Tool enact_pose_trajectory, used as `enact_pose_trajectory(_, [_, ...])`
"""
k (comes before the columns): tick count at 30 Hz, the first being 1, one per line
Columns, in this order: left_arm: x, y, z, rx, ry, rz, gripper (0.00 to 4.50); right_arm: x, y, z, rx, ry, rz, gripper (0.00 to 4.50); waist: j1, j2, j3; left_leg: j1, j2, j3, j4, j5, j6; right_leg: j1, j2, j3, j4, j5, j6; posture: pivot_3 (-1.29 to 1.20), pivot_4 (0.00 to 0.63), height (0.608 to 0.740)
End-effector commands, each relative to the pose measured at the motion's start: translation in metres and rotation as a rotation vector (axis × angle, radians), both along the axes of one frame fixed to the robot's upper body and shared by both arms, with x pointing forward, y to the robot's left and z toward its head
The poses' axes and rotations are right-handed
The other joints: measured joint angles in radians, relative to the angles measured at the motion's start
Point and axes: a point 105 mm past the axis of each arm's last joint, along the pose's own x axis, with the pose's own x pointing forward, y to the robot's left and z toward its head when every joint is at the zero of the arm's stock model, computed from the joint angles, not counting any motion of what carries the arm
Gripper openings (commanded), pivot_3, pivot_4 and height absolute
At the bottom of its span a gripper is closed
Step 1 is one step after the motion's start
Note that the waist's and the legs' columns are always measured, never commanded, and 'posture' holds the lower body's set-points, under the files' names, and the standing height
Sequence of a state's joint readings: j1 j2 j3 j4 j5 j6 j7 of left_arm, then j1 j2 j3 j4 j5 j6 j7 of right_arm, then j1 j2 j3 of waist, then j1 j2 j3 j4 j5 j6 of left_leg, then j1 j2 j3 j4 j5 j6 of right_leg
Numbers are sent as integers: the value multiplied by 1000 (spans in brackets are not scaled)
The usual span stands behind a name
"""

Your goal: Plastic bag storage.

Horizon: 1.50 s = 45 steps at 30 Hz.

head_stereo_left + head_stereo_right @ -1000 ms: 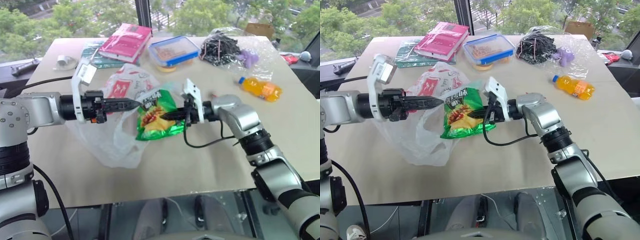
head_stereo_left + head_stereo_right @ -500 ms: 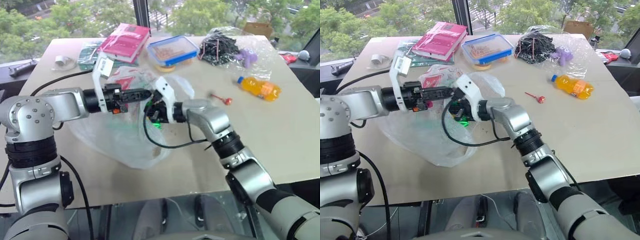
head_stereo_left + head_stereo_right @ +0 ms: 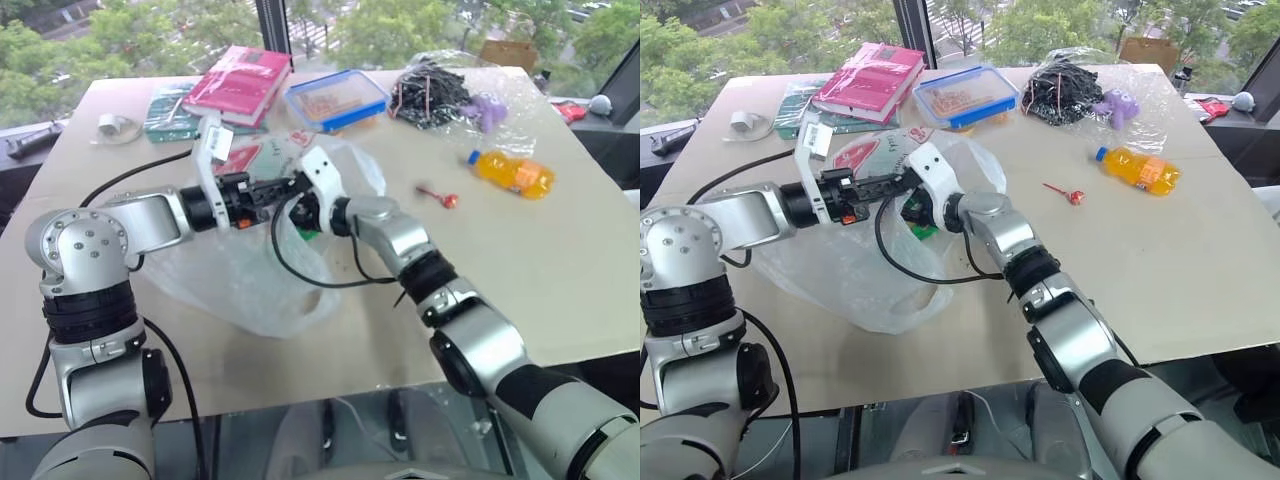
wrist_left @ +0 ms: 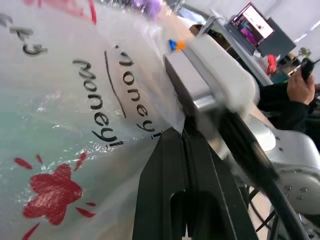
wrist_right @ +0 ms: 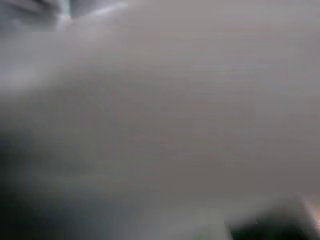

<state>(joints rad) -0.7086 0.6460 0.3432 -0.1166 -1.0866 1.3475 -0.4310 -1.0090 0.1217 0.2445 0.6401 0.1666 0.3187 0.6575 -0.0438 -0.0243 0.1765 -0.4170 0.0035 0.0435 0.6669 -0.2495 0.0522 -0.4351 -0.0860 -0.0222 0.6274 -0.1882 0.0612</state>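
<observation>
The plastic bag [image 3: 240,290] lies whitish and translucent on the table, its red-printed mouth lifted. My left gripper [image 3: 288,188] is shut on the rim of that mouth; the left wrist view has its black fingers [image 4: 170,190] pressed together against the printed film [image 4: 75,125]. My right gripper [image 3: 300,212] reaches in through the mouth from the right, its tip veiled by the film. A green snack packet [image 3: 921,222] shows through the bag right at that tip; whether it is still held is hidden.
At the back of the table lie a pink book [image 3: 237,72], a blue-lidded box [image 3: 335,98] and a clear bag of black cables [image 3: 440,92]. To the right lie an orange bottle [image 3: 512,172] and a small red lollipop [image 3: 438,194]. A person's hand [image 4: 300,87] is beyond the table.
My right gripper has carried the green packet leftward from in front of the bag into its mouth. The left gripper has shifted slightly toward it, still holding the rim.
</observation>
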Motion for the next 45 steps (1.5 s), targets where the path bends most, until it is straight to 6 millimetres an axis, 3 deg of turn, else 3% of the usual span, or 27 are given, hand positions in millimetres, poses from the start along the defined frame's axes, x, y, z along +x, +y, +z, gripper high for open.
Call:
enact_pose_trajectory(1, [-1,0,13,-27,-76,19,0,-32,-15,28,46,-87,150,4312,7,0,0,0,0,0,0,0,0,0,0,0,0,0,0,0,150,740])
enact_pose_trajectory(5, [8,1,14,-49,-91,66,0,-60,-49,45,47,-110,205,4312,13,0,0,-2,-1,-2,4,0,0,1,-2,-2,0,0,0,0,150,740])
enact_pose_trajectory(10, [18,-1,16,-67,-112,99,0,-65,-93,71,63,-181,90,4312,11,0,0,2,-1,-2,4,0,-1,2,-1,-1,3,0,0,0,150,740])
enact_pose_trajectory(12, [21,0,17,-75,-119,116,0,-61,-120,81,55,-220,-5,4312,12,0,0,2,-1,-2,4,0,0,2,-1,-1,4,0,0,0,150,740])
enact_pose_trajectory(15, [23,0,18,-84,-126,127,0,-44,-179,100,40,-274,-195,4312,26,0,0,1,-1,-1,4,0,0,2,-1,-1,2,0,0,0,150,740])
enact_pose_trajectory(18, [23,-2,19,-88,-131,126,0,-27,-218,111,48,-269,-314,4312,38,0,0,0,-2,-1,4,0,1,3,-1,-2,0,0,0,0,150,740])
enact_pose_trajectory(21, [22,-4,21,-89,-138,126,0,2,-260,101,-80,-281,-485,4312,35,-1,0,1,-2,1,4,-1,2,4,-1,-1,-1,0,0,0,150,740])
enact_pose_trajectory(24, [21,-4,23,-94,-144,130,0,45,-336,72,-240,-214,-799,4312,29,-1,0,1,-2,2,4,-1,2,4,0,0,-1,0,0,0,150,740])
enact_pose_trajectory(29, [17,-2,19,-80,-141,136,0,69,-405,45,-275,-86,-1082,4312,27,-1,0,1,-1,4,4,0,2,3,0,2,-2,0,0,0,150,740])
enact_pose_trajectory(32, [14,0,19,-75,-143,143,0,72,-412,34,-287,-42,-1106,4312,21,0,1,1,-1,6,2,0,2,2,0,5,-3,0,0,0,150,740])
enact_pose_trajectory(36, [9,4,19,-66,-152,161,0,72,-401,16,-302,50,-1018,4312,12,0,1,1,0,5,2,0,2,2,1,5,-3,0,0,0,150,740])
enact_pose_trajectory(45, [6,12,18,-66,-152,187,0,35,-379,-26,-463,230,-559,4312,10,0,1,3,0,4,5,0,2,5,0,4,-2,0,1,0,150,740])
